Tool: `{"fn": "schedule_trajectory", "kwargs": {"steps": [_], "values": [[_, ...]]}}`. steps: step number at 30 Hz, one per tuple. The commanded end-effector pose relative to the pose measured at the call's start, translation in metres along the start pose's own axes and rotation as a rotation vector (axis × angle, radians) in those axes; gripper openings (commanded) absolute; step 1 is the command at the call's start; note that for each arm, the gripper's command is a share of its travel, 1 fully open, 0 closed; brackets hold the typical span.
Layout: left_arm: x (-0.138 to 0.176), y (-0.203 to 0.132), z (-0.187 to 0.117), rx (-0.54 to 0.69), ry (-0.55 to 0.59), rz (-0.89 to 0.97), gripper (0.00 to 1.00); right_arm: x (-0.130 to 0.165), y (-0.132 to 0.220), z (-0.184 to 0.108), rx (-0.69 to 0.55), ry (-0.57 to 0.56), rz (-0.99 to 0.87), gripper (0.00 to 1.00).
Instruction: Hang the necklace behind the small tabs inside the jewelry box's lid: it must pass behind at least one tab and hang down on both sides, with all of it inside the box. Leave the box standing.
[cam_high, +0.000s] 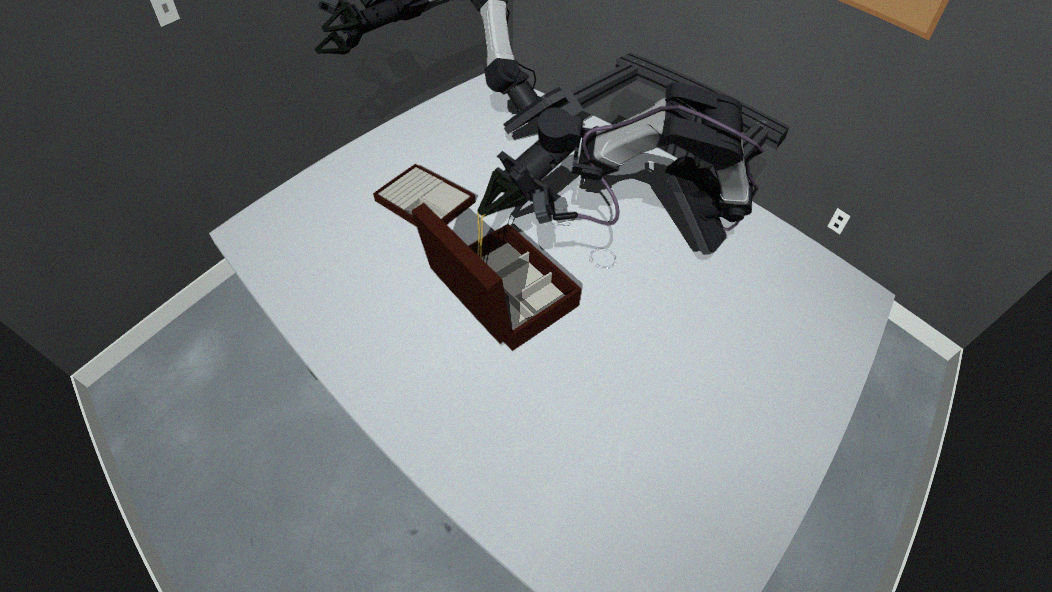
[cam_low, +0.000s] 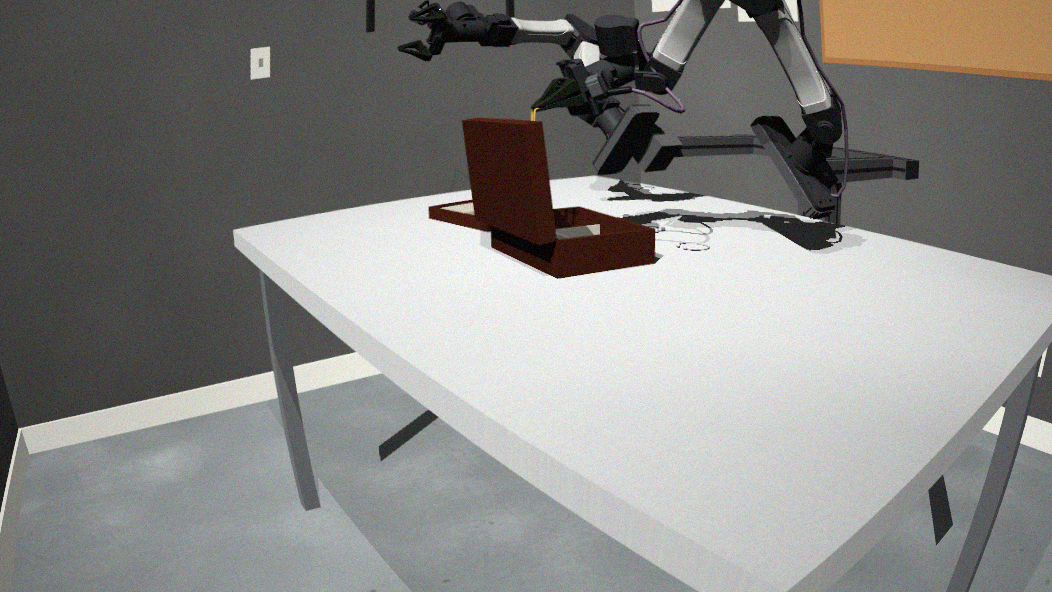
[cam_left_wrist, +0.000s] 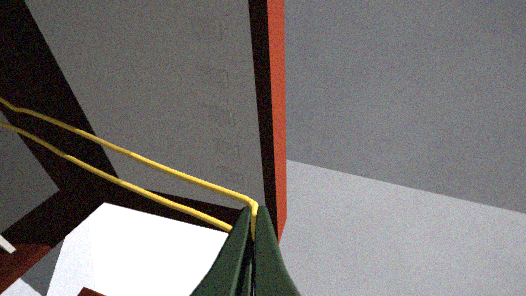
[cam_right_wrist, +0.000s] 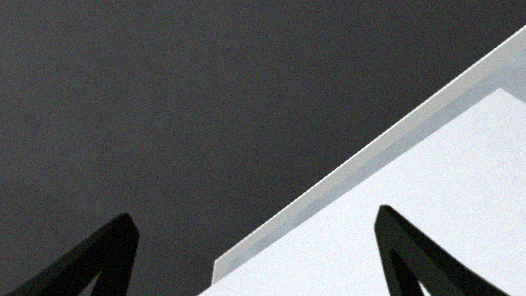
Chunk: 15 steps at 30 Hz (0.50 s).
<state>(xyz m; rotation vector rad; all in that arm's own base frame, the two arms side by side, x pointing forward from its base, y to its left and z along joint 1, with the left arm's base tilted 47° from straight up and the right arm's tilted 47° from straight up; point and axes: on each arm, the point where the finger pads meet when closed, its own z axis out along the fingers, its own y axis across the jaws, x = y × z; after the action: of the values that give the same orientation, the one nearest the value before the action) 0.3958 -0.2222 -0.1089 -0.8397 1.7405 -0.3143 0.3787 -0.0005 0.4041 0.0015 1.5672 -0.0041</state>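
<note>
My left gripper (cam_high: 481, 214) (cam_low: 533, 108) (cam_left_wrist: 255, 216) is shut on the gold necklace (cam_high: 480, 235) (cam_low: 533, 115) (cam_left_wrist: 135, 156). It is above the open jewelry box, on the inner side of the raised lid (cam_high: 459, 272) (cam_low: 507, 176) (cam_left_wrist: 150, 75). Two strands hang from the fingertips down into the dark red box (cam_high: 548, 318) (cam_low: 606, 254), which stands upright. Small tabs (cam_left_wrist: 235, 148) show faintly in a row on the lid's grey lining in the left wrist view. The necklace is not seen behind any tab. My right gripper (cam_high: 320, 27) (cam_low: 406, 31) (cam_right_wrist: 253, 219) is open and empty, far from the box.
A shallow tray (cam_high: 391, 206) (cam_low: 456, 215) with a pale ribbed insert lies beside the lid. A thin ring-shaped piece of jewelry (cam_high: 603, 267) lies on the table (cam_high: 662, 412) (cam_low: 772, 353) near the box's open side. Pale dividers (cam_high: 537, 285) stand inside the box.
</note>
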Motion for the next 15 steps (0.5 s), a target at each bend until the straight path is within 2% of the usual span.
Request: {"fn": "schedule_trajectory", "kwargs": {"steps": [1,7,8,15], "values": [[0.007,-0.009,0.0,0.022,0.013,-0.009,0.03,-0.012,0.001,-0.002,-0.005,-0.03,-0.001,1.0],[0.004,-0.011,-0.005,0.02,0.014,-0.007,0.03,-0.012,0.001,-0.002,-0.005,-0.03,-0.001,1.0],[0.003,-0.005,0.007,0.012,0.004,-0.012,0.03,-0.012,0.001,-0.002,-0.005,-0.03,-0.001,1.0],[0.0,-0.005,0.014,0.019,-0.001,-0.023,0.03,-0.012,0.001,-0.002,-0.005,-0.03,-0.001,1.0]]}}
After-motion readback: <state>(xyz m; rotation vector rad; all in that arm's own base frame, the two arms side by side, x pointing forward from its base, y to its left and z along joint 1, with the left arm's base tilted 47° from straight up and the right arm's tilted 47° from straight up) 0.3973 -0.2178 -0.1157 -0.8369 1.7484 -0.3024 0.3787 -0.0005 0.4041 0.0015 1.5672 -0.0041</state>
